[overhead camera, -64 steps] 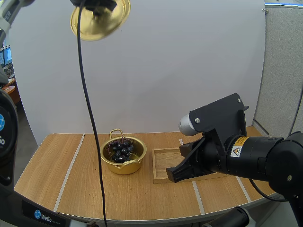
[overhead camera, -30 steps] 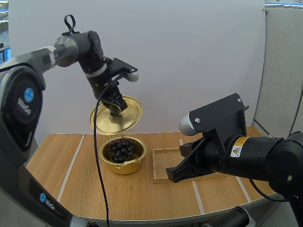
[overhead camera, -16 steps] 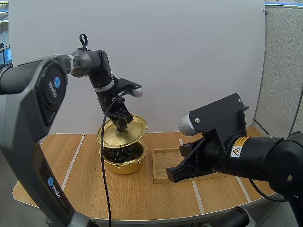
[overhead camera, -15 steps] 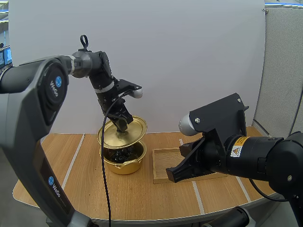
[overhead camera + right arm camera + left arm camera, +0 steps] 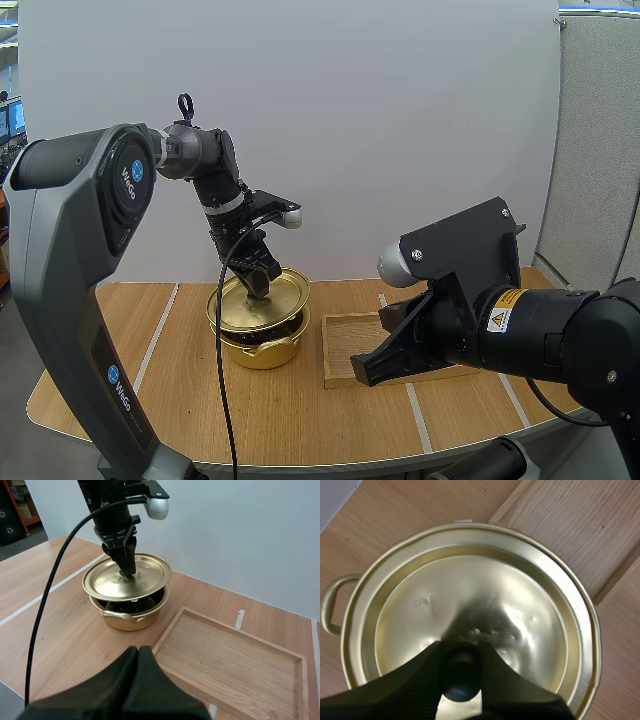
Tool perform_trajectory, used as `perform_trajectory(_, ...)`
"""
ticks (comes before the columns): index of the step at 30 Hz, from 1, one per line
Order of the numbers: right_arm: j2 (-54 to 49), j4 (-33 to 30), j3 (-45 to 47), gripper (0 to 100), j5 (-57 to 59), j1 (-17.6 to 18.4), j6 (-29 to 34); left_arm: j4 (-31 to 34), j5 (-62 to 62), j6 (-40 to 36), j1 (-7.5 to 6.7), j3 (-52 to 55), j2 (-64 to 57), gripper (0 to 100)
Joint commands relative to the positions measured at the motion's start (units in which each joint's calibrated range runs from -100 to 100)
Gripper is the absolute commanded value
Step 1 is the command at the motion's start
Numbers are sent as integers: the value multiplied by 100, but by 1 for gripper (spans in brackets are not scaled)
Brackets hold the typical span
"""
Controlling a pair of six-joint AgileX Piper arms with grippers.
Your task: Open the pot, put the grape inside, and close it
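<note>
We are at the closing step. Our left gripper point(image 5: 258, 283) pinches the knob point(image 5: 461, 680) of the lid point(image 5: 232, 310), which is tilted just above the pot point(image 5: 262, 350). The grapes point(image 5: 131, 606) lie inside. Our right gripper point(image 5: 138, 652) (closed, empty) hovers near the tray point(image 5: 235, 660). Next: level the lid, seat it, release.

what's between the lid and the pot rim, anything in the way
Nothing visible. The left gripper holds the lid by its knob, tilted just over the pot; the gap shows only the grapes sitting inside. The right gripper is apart, by the tray.
</note>
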Motion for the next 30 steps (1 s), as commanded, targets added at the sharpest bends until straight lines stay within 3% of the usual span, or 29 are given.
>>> perform_trajectory(1, -38, 0, -10, 0, -133, -27, -37, 19, 0, 25, -4, 10, 59, 0)
perform_trajectory(30, -38, 11, -10, 0, -133, -27, -37, 236, -615, 2, -4, 10, 356, 0)
